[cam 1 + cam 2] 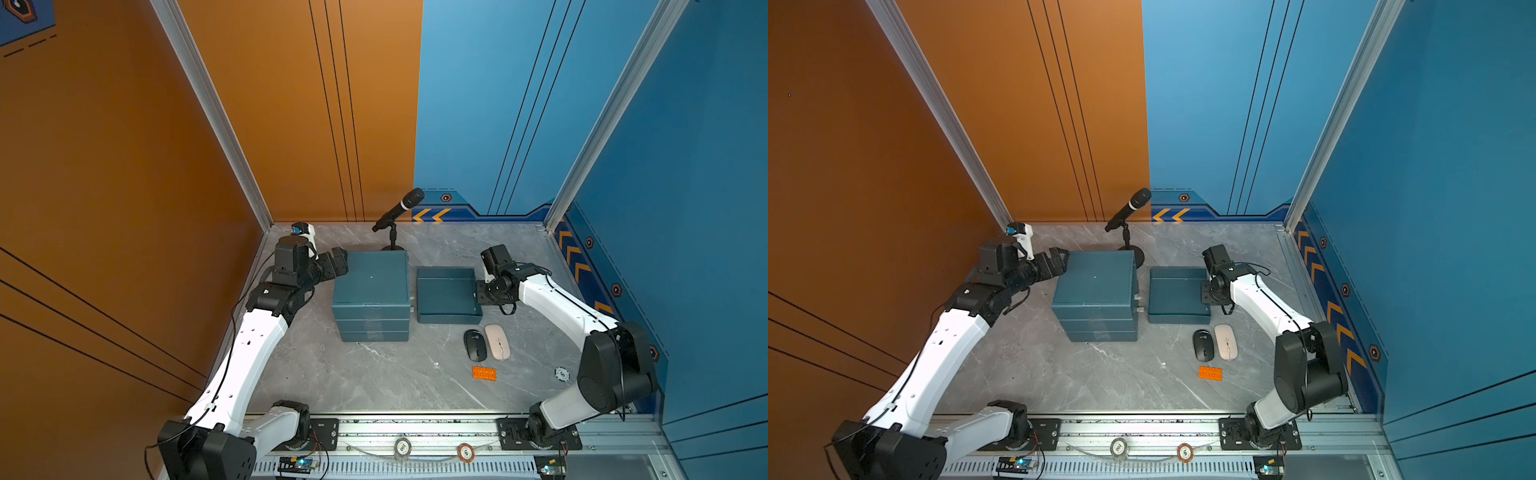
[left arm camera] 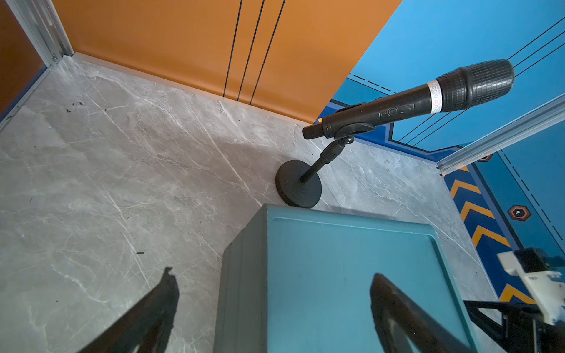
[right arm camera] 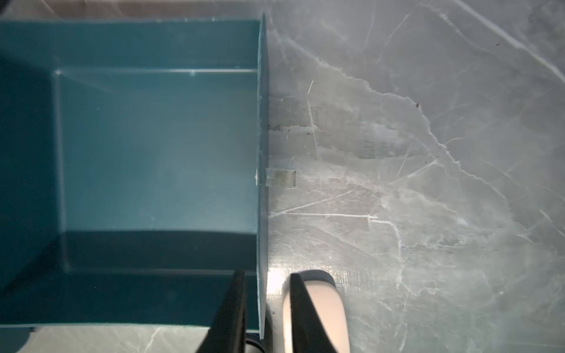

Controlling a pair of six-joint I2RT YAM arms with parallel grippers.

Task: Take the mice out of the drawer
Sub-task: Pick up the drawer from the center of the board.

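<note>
— What do both top views give you?
— I see the drawer (image 1: pixel 449 318) standing on the desk (image 1: pixel 374 382), just beside the cabinet (image 1: pixel 371 286), on its right. Two mice lie on the desk outside the drawer, near its front wall. They are the black mouse (image 1: pixel 475 345) and the cream mouse (image 1: pixel 497 341), side by side and almost touching. An orange plate (image 1: pixel 484 372) lies a little nearer to the robot's base. My right tool (image 1: pixel 481 293) is at the drawer's right wall. My left tool (image 1: pixel 338 266) is at the far left corner of the cabinet top. From here I cannot tell their opening.
— And the left wrist view?
— The left tool (image 2: pixel 272 272) is wide apart, with one finger (image 2: pixel 162 305) over the desk and the other over the cabinet top. The microphone (image 2: pixel 412 97) stands behind the cabinet.
— The right wrist view?
— The right tool (image 3: pixel 267 272) is a little apart, one finger inside the drawer, the other outside. The wall is between them with a thin gap on each side. The cream mouse shows behind the outer finger.
</note>
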